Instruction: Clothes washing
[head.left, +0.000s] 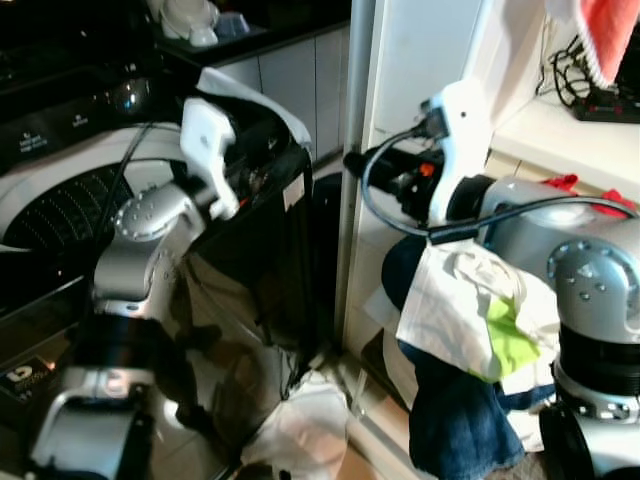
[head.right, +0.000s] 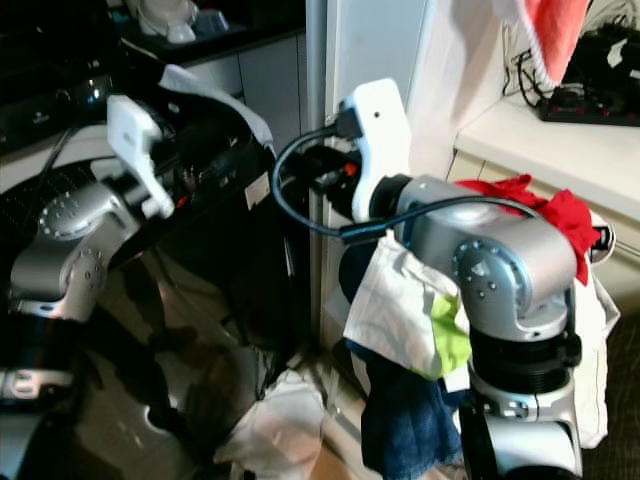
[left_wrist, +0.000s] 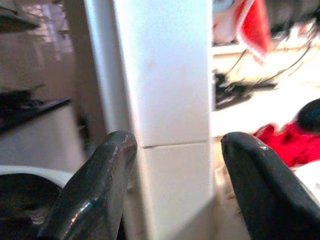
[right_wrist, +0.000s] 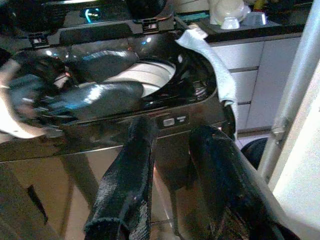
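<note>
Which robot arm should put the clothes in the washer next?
Probably the right. Its forearm is above the white and green cloth and blue cloth. The right gripper faces the washer. The left gripper, open, faces a white post.

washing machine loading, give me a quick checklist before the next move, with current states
1. Washing machine lid open, drum reachable: ok; the right wrist view looks into the open top.
2. Left gripper free to grasp: ok; fingers spread, nothing between them, facing a white post.
3. Right gripper free to grasp: ok; fingers slightly apart and empty, held beside the machine's dark front.
4. Right arm clear of laundry: ok; a white and green cloth and a blue garment lie beneath it.
5. Rim clear: not ok; a pale cloth is draped over the machine's corner.
6. Floor clear: not ok; a white garment lies at the machine's foot.
</note>
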